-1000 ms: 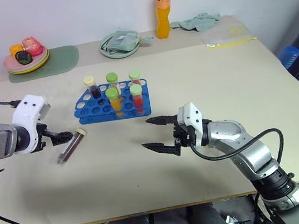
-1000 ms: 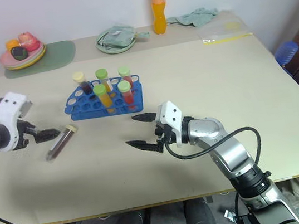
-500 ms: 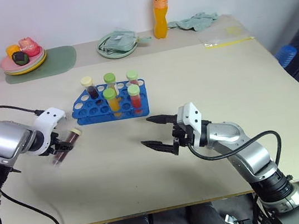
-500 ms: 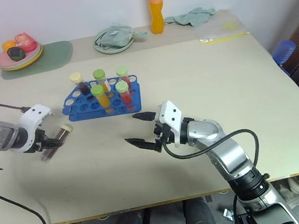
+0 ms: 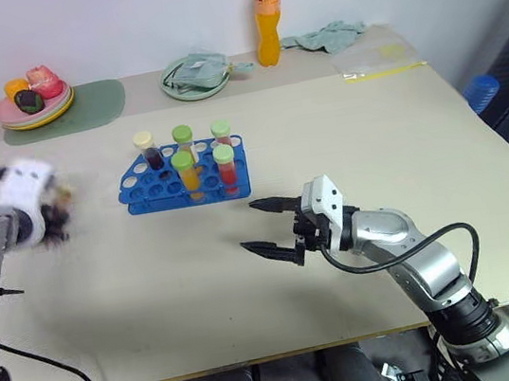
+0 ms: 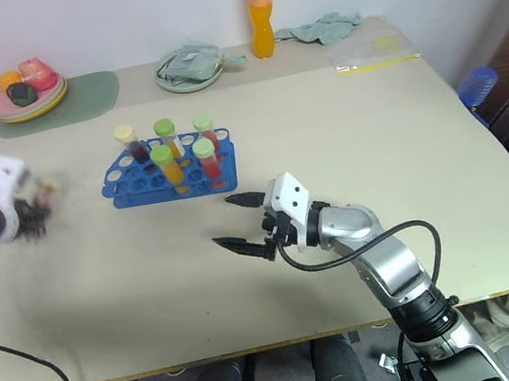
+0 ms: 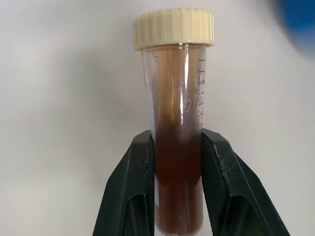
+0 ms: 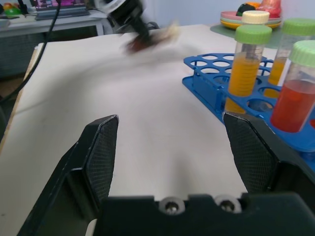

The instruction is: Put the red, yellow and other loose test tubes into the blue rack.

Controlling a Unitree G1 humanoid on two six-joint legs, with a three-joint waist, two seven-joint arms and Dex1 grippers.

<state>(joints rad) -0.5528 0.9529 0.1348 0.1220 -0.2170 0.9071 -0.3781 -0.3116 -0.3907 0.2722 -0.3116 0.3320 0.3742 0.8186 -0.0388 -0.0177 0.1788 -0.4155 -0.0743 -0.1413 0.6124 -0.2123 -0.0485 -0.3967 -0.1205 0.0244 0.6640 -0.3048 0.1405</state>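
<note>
The left tool is clamped on a clear test tube of dark maroon liquid with a cream cap; both black fingers press the tube's lower body, and the cap end stands out beyond the fingertips. In the head views this tool is a motion-blurred shape above the table, near its left edge and left of the blue rack, apart from it.

The rack stands on the table and carries five upright capped tubes: one dark with a cream cap, two yellow-orange with green caps, two red with green caps. Several holes are unfilled.

The right tool is held over the table in front of the rack, fingers spread wide, gripping nothing.
</note>
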